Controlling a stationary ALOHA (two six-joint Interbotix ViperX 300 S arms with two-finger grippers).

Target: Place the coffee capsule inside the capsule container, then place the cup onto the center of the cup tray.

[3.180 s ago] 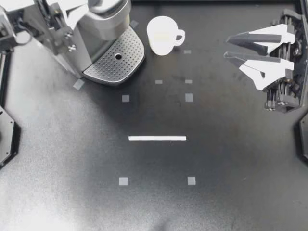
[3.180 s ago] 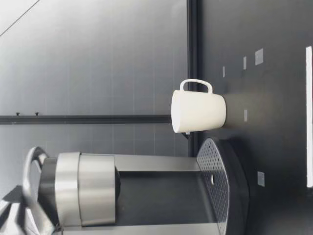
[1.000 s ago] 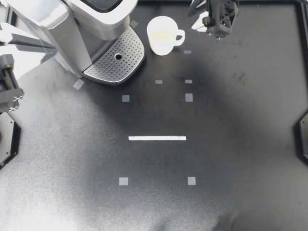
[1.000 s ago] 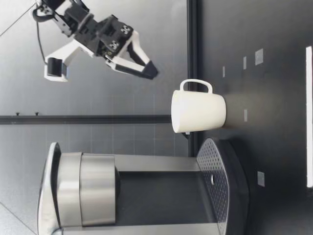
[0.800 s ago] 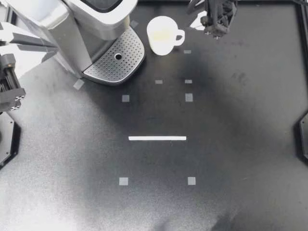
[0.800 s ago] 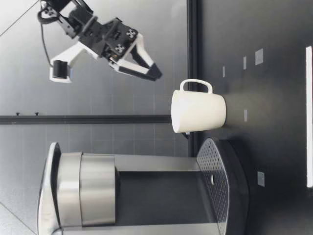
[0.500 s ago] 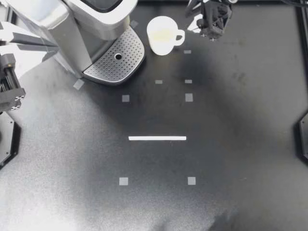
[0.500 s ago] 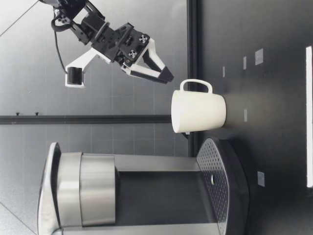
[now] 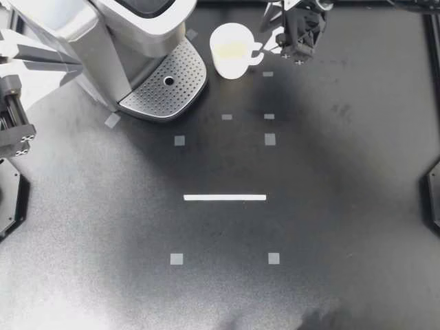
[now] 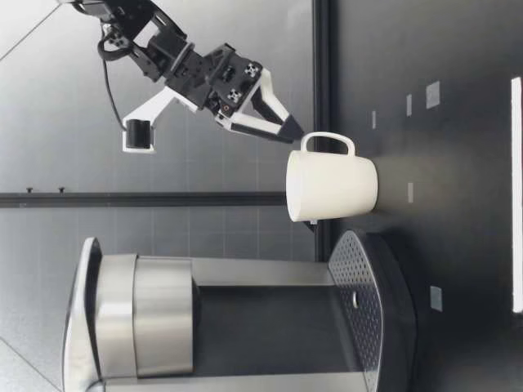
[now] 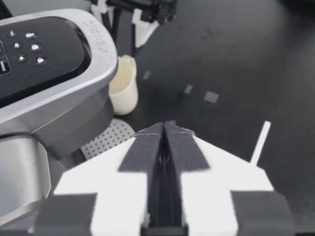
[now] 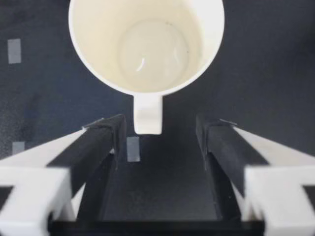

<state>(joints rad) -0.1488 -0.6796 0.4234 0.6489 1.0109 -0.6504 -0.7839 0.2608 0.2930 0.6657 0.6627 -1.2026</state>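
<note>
Cup: the white cup (image 9: 230,49) stands upright and empty on the table (image 9: 227,275). It is just beside the cup tray (image 9: 155,96) but not on it.
Handle: the handle (image 12: 147,115) points toward our right gripper (image 9: 271,40).
Cup tray: the perforated tray at the foot of the coffee machine (image 9: 130,27) is bare.
Capsule: no capsule shows in any view. The machine's lid lies down, so we cannot tell whether a capsule sits inside.
Right gripper: it hangs above the table just beside the cup. Its fingers (image 12: 101,142) are spread. In the wrist view the handle lies just ahead of the gap between the tips, and neither finger touches it. In the low view the tips sit near the cup's rim, level with the top of the handle.
Left gripper: our left gripper (image 9: 69,62) waits at the table's edge beside the machine. Its fingers (image 11: 147,152) are pressed together on nothing.
Done, as we judge it: the capsule step is probably finished, since no capsule lies on the table and neither gripper holds one.
Left to do: the whole cup step. The right gripper has yet to close on the handle, lift the cup, carry it across and set it at the tray's centre.
Risk, as we judge it: the handle is narrow, so a grip that is off-centre could turn or tip the cup.
</note>
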